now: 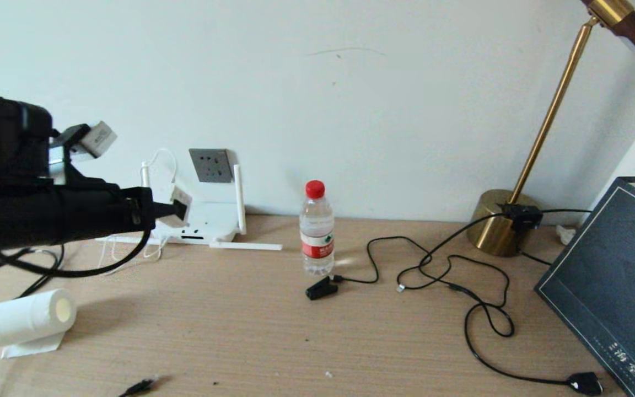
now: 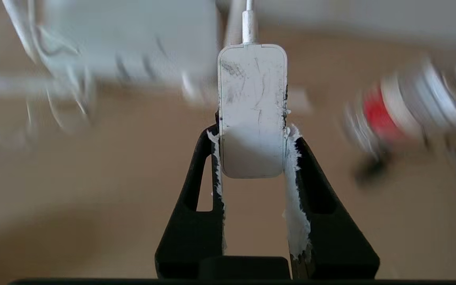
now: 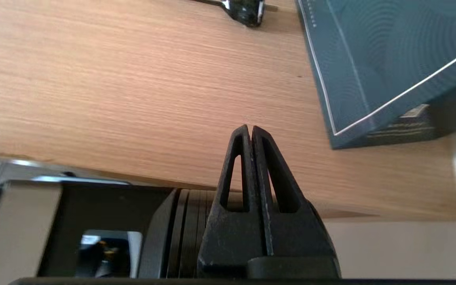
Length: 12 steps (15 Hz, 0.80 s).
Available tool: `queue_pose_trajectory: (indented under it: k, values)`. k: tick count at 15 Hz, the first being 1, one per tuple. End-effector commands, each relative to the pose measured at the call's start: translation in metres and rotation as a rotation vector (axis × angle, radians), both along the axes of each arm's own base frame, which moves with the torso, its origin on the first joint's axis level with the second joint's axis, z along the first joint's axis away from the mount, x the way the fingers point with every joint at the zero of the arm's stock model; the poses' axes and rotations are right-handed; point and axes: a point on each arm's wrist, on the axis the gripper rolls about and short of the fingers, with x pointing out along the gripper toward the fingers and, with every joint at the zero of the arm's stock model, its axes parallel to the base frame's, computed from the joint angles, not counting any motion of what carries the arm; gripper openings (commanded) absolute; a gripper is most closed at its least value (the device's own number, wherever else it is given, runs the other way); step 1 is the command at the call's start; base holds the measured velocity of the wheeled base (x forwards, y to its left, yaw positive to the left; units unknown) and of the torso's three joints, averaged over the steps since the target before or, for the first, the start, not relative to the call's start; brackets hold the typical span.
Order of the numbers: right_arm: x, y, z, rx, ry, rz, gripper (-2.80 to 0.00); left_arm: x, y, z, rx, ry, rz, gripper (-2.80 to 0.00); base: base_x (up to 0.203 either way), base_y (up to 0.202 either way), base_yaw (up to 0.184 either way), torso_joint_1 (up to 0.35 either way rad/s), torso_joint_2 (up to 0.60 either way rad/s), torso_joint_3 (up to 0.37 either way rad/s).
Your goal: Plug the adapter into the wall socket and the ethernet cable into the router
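My left gripper (image 1: 174,209) reaches in from the left, shut on the white adapter (image 1: 182,198), which hangs above the table in front of the router (image 1: 210,223). In the left wrist view the adapter (image 2: 251,99) sits between both fingertips of that gripper (image 2: 251,132), its white cord leading away. The dark grey wall socket (image 1: 211,165) is on the wall just above and right of the adapter. The ethernet cable's slim plug (image 1: 140,386) lies at the table's front left. My right gripper (image 3: 250,128) is shut and empty, over the table's near edge.
A water bottle (image 1: 316,229) stands mid-table, with a black clip-ended cable (image 1: 320,288) beside it. A paper roll (image 1: 28,317) lies front left. At the right are a brass lamp (image 1: 502,220), its cord's switch (image 1: 585,381) and a dark bag (image 1: 615,264).
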Motion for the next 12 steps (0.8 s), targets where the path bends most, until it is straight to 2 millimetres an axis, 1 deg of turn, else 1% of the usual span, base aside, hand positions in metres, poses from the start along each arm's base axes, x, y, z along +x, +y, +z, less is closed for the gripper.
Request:
queue_pose_trajectory:
  k: [1, 4, 5, 7, 8, 9, 11, 12]
  values:
    - [0.000, -0.001, -0.004, -0.031, 0.027, -0.039, -2.80, -0.048, -0.004, 0.007, -0.006, 0.182, -0.026, -2.80, 0.000, 0.000, 0.000, 0.000, 0.00, 0.000]
    - [0.010, 0.000, 0.000, 0.058, -0.074, -0.043, -2.80, -0.049, -0.008, -0.006, -0.012, 0.311, -0.023, -2.80, 0.000, 0.000, 0.000, 0.000, 0.00, 0.000]
    - [0.015, 0.000, 0.004, 0.069, -0.144, -0.045, -2.80, -0.047, -0.011, -0.010, -0.013, 0.339, -0.027, -2.80, 0.000, 0.000, 0.000, 0.000, 0.00, 0.000]
    - [0.036, 0.000, 0.009, 0.073, -0.377, -0.043, -2.80, -0.045, -0.015, -0.016, -0.036, 0.407, -0.012, -2.80, 0.000, 0.000, 0.000, 0.000, 0.00, 0.000]
    - [0.044, 0.000, 0.008, 0.069, -0.483, -0.038, -2.80, -0.046, -0.017, -0.019, -0.063, 0.443, 0.013, -2.80, 0.000, 0.000, 0.000, 0.000, 0.00, 0.000]
    - [0.050, 0.000, 0.004, 0.070, -0.546, -0.033, -2.80, -0.041, -0.018, -0.026, -0.102, 0.495, 0.055, -2.80, 0.000, 0.000, 0.000, 0.000, 0.00, 0.000]
    - [0.054, 0.001, -0.006, 0.066, -0.533, 0.017, -2.80, -0.033, -0.021, -0.042, -0.149, 0.583, 0.121, -2.80, 0.000, 0.000, 0.000, 0.000, 0.00, 0.000]
    - [0.054, 0.001, -0.006, 0.057, -0.535, 0.024, -2.80, -0.030, -0.022, -0.051, -0.153, 0.623, 0.138, -2.80, 0.000, 0.000, 0.000, 0.000, 0.00, 0.000]
